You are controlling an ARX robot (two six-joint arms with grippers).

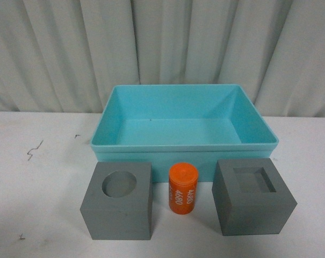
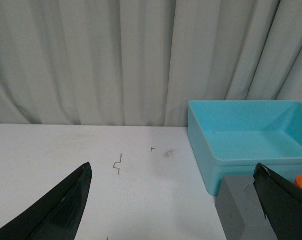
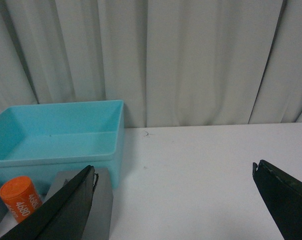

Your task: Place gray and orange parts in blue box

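Three parts stand in a row on the white table (image 1: 38,183), close in front of the blue box (image 1: 183,146) on the side nearest me. On my left is a matte gray cube with a round recess (image 1: 118,207) sunk in its top. On my right is a matte gray cube with a square recess (image 1: 253,198), set so that one flat face points toward me. Between them, apart from both, the smaller orange cylinder (image 1: 183,189) stands on end, with white "4680" print running up its side. The box is a wide, light turquoise bin with a rim, far broader than either cube, and its inner walls and floor show plain. My left gripper (image 2: 171,169) hangs above the table to the left of the box with its dark jaws spread wide and nothing between them. My right gripper (image 3: 173,169) hangs to the right of the box, its jaws equally wide and gripping nothing. The tabletop carries a few small dark scuff marks (image 1: 34,150) on the left. Behind the table hangs a pale pleated curtain (image 1: 151,43), filling the whole background.
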